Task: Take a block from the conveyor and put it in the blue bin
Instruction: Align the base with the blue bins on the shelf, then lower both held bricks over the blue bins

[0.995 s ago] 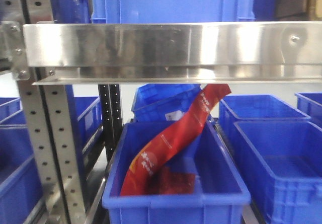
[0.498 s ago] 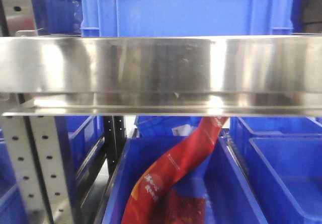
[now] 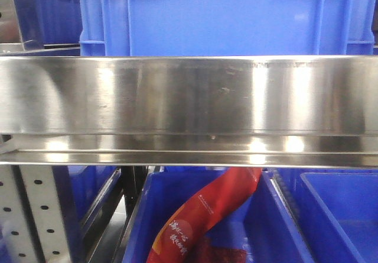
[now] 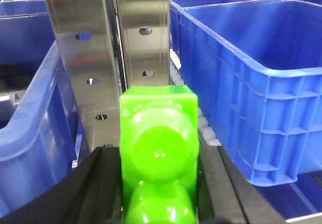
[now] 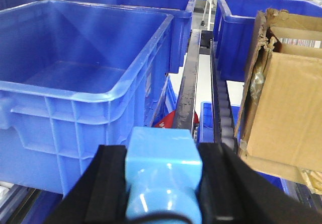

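In the left wrist view my left gripper (image 4: 158, 186) is shut on the bright green block (image 4: 158, 143), which stands between the black jaws with its round studs facing the camera. A large blue bin (image 4: 251, 83) lies just to its right and another blue bin's wall (image 4: 30, 128) to its left. In the right wrist view my right gripper (image 5: 163, 186) is shut on a light blue block (image 5: 163, 156), in front of a big blue bin (image 5: 85, 68). The conveyor is partly in view beyond the right gripper.
A perforated steel upright (image 4: 110, 48) stands straight ahead of the left gripper. A torn cardboard box (image 5: 287, 98) is to the right of the right gripper. The front view shows a steel shelf rail (image 3: 189, 97), a blue crate (image 3: 224, 20) above it and a red bag (image 3: 207, 210) in a bin below.
In the front view the steel rail has grown larger and dropped lower in the frame. Less of the bins and the red bag below shows.
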You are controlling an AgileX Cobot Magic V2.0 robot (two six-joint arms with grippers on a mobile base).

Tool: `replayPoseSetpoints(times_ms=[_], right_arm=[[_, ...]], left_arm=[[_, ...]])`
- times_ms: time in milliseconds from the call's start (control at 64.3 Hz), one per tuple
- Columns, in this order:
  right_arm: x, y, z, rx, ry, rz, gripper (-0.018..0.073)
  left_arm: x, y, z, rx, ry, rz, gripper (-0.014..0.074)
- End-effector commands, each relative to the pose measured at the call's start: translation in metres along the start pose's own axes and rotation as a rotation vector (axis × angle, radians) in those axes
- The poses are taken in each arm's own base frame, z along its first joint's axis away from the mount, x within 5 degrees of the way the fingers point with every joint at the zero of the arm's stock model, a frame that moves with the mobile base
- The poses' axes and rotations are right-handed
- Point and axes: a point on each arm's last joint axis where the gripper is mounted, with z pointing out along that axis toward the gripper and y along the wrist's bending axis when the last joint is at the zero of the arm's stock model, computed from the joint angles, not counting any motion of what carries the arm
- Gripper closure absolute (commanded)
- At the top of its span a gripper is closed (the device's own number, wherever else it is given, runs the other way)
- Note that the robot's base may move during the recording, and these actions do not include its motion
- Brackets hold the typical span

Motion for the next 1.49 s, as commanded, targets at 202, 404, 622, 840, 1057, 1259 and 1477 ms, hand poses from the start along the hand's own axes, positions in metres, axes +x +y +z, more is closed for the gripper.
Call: replayPoseSetpoints(times_ms=[202,404,622,840,1057,1259,1477], right_arm=[[-0.004,-0.001,-0.003,0.011,-0.032,-0.004,0.0713],[-0.004,-0.001,-0.003,0.011,-0.032,-0.004,0.0713],[-0.004,-0.001,-0.003,0.011,-0.032,-0.004,0.0713],[-0.004,-0.001,-0.003,0.011,-0.032,-0.004,0.0713],[-0.004,-0.001,-0.003,0.011,-0.032,-0.004,0.0713],[-0.006,-0.001,-0.003,0.012,-0.053,-0.004,0.0713],[-0.031,0.000,-0.006,-0.001,-0.124,0.007,0.0713]], left_arm=[[-0.004,0.000,-0.002,0.006,-0.029,-0.005,0.0707],[-0.004,0.000,-0.002,0.006,-0.029,-0.005,0.0707],[-0.004,0.000,-0.002,0.006,-0.029,-0.005,0.0707],[-0.004,0.000,-0.002,0.006,-0.029,-0.005,0.0707],[-0.004,0.000,-0.002,0.006,-0.031,-0.005,0.0707],[-0.006,0.000,-0.002,0.004,-0.053,-0.005,0.0707],[-0.029,-0.004,0.001,0.050,-0.078,0.011,0.0707]])
